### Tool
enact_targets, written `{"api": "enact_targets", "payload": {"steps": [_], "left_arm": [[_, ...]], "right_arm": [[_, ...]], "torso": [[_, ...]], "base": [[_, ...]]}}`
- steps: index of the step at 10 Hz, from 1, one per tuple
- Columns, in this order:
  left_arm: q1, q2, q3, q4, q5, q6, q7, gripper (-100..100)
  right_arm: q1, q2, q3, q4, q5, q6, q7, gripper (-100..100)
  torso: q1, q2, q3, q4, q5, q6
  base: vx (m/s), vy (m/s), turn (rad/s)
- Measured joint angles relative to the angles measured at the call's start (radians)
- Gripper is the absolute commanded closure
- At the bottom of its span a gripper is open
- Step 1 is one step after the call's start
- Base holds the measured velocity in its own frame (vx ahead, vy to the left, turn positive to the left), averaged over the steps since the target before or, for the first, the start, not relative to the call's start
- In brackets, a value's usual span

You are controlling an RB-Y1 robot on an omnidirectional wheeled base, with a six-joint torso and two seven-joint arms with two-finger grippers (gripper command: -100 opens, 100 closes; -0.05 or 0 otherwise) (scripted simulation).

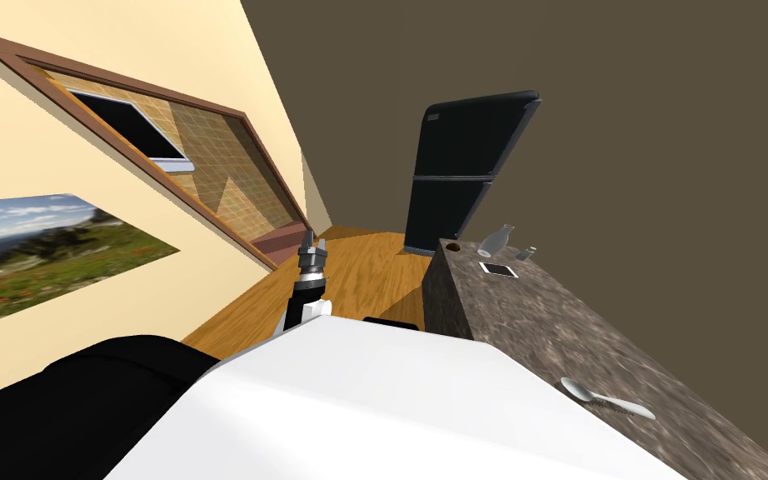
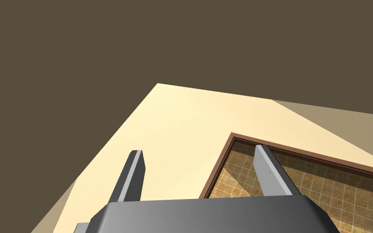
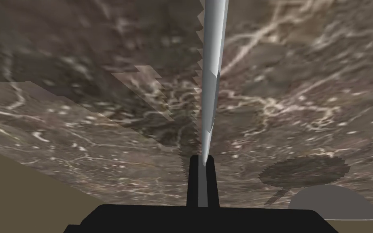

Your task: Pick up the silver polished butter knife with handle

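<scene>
A slim silver butter knife [image 3: 210,77] stands edge-on between the fingers of my right gripper [image 3: 202,158], which is shut on its near end. The blade runs straight away from the gripper over a brown marbled countertop [image 3: 80,121]. My left gripper [image 2: 198,149] is open with nothing between its fingers. In the head view the left gripper [image 1: 311,247] is raised in front of my chest, above the wooden floor and left of the counter.
The marbled counter [image 1: 541,325] runs along my right. On it lie a light grey utensil [image 1: 605,399] with a rounded end near me, and a bottle [image 1: 496,240] and a flat dark thing with a white rim [image 1: 499,269] at the far end. A black fridge [image 1: 466,171] stands beyond. A grey rounded shape [image 3: 335,202] lies beside my right gripper.
</scene>
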Motion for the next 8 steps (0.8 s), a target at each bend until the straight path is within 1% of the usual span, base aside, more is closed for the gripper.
{"api": "enact_targets", "payload": {"steps": [2,3,4,7,8], "left_arm": [[0.0,0.0,0.0,0.0,0.0,0.0,0.0,0],[0.0,0.0,0.0,0.0,0.0,0.0,0.0,0],[0.0,0.0,0.0,0.0,0.0,0.0,0.0,0],[0.0,0.0,0.0,0.0,0.0,0.0,0.0,0],[0.0,0.0,0.0,0.0,0.0,0.0,0.0,0]], "right_arm": [[0.002,0.0,0.0,0.002,0.0,0.005,0.0,100],[0.002,0.0,0.0,0.002,0.0,0.004,0.0,0],[0.002,0.0,0.0,0.002,0.0,0.004,0.0,100],[0.042,-0.01,-0.013,-0.06,-0.007,0.014,-0.009,100],[0.044,-0.011,-0.014,-0.062,-0.007,0.014,-0.01,0]], "torso": [[0.0,0.002,0.002,0.002,0.0,-0.001],[0.0,0.003,0.002,0.002,0.0,-0.001],[0.0,0.003,0.002,0.002,0.0,-0.001],[0.002,0.002,0.002,0.002,0.0,0.0],[0.001,0.002,0.002,0.002,0.0,0.0]], "base": [[0.0,0.0,0.0],[0.0,0.0,0.0],[-0.001,0.012,-0.011],[0.001,0.019,-0.016],[0.0,0.0,0.0]]}}
